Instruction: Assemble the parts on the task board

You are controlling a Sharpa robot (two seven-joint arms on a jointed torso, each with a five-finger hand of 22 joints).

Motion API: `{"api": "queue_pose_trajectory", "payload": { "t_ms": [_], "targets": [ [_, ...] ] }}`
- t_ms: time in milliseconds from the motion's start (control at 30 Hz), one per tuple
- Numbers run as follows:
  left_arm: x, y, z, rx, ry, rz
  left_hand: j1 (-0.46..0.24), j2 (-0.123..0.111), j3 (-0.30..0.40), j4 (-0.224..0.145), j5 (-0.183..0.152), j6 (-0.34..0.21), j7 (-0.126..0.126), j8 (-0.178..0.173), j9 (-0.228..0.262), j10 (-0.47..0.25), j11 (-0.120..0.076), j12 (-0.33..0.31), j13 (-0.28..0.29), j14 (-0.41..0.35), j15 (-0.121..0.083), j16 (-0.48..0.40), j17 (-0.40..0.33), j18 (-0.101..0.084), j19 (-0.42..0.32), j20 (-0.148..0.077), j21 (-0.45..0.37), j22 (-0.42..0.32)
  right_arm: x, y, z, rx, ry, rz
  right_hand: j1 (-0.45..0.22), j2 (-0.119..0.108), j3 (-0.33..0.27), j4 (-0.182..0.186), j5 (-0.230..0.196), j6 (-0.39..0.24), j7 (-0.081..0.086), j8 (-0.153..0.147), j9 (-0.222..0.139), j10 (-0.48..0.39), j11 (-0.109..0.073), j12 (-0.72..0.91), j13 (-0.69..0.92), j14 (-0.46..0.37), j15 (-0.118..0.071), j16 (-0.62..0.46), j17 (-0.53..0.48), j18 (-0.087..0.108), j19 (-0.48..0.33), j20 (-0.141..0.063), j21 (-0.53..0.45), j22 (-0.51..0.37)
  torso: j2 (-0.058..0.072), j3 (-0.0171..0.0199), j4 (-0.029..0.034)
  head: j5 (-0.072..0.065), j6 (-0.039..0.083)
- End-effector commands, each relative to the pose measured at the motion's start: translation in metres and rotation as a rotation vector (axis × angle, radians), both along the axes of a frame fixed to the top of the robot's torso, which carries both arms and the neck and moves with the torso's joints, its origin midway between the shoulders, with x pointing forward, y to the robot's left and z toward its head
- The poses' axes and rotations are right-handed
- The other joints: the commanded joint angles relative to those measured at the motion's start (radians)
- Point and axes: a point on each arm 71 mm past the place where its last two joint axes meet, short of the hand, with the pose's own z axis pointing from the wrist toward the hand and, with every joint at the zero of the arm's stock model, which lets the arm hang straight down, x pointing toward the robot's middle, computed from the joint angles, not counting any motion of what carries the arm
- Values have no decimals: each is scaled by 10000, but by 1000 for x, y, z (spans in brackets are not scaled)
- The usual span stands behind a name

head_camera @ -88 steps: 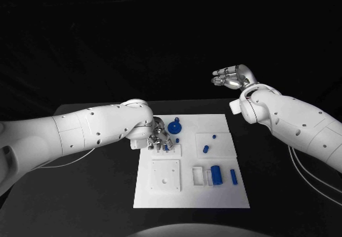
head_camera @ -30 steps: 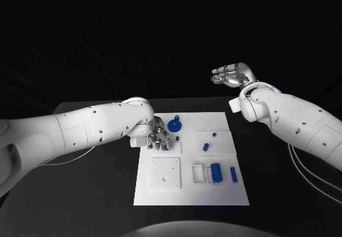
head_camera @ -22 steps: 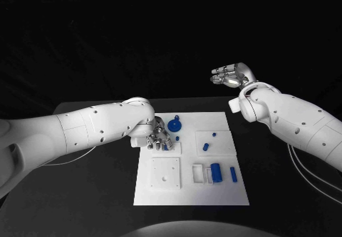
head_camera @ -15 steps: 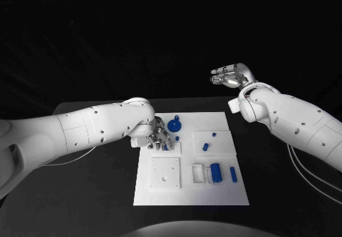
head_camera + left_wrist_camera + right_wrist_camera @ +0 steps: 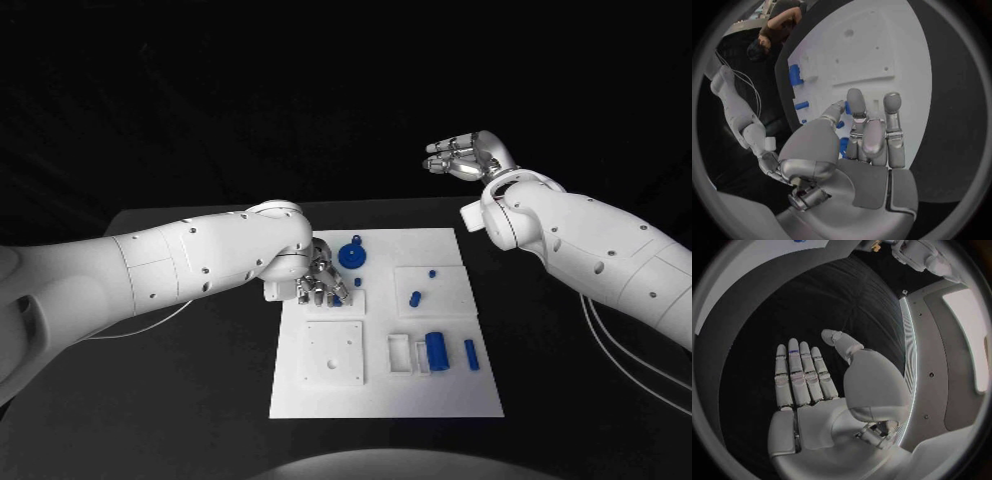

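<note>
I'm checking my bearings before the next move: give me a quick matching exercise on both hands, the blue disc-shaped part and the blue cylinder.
Things:
1. left robot hand
2. right robot hand
3. blue disc-shaped part
4. blue cylinder

Places:
A. raised beyond the table's far edge
B. task board, near right area
C. down on the board's left side, fingers at a small blue part
D. board's far end

Pairs: 1-C, 2-A, 3-D, 4-B

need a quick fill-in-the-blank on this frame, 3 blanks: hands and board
1. The left hand works over the white task ____.
2. The right hand is raised off the board with its fingers together, holding ____.
3. The small parts on the task board are coloured ____.

Missing words: board; nothing; blue
</note>
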Motion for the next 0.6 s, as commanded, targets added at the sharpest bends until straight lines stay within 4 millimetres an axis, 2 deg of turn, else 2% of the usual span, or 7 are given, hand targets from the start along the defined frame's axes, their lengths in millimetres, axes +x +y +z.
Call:
{"api": "queue_pose_trajectory", "payload": {
  "t_ms": [33,167,233,600],
  "targets": [
    [-3,-2,-4,13,-64,-81,3,-186,-88,192,-265,249,-356,37,28,415,-153,-30,10,25,-68,-44,-20,35,18,-5,-57,156,-1,2,0,-80,-24,169,72,54,-92,-9,36,-116,-12,-66,-14,-102,-8,-45,-15,-111,19,-47,-15,38,-114,20,-50,-16,0,-2,-2,13,4],
    [-2,-1,-4,13,-124,-62,152,-304,-250,566,-597,276,-361,37,31,415,-155,-27,9,27,-76,-50,-24,18,33,-19,-79,158,-1,2,-1,-81,-16,164,80,63,-160,-15,49,-141,-8,-65,-14,-120,-1,-44,-15,-171,40,-49,-16,40,-250,41,-57,-23,0,-3,-2,11,14],
    [-2,-1,-4,17,-156,-47,255,-380,-296,768,-665,283,-360,38,33,415,-154,-26,8,28,-77,-49,-22,15,37,-21,-94,160,-1,2,-1,-82,-12,158,88,68,-192,-20,50,-161,-4,-67,-16,-128,3,-42,-15,-200,49,-47,-16,41,-316,53,-59,-25,-2,-5,-3,12,23],
    [-2,6,-4,49,-288,50,363,-722,-281,1377,-1021,341,-363,41,59,415,-158,-16,3,28,-84,-42,-6,34,43,-6,-96,168,-1,1,-2,-91,6,129,104,94,-284,-39,53,-199,0,-67,-17,-145,11,-41,-15,-289,81,-46,-16,51,-522,89,-67,-34,-3,-2,2,9,46]
  ]
}}
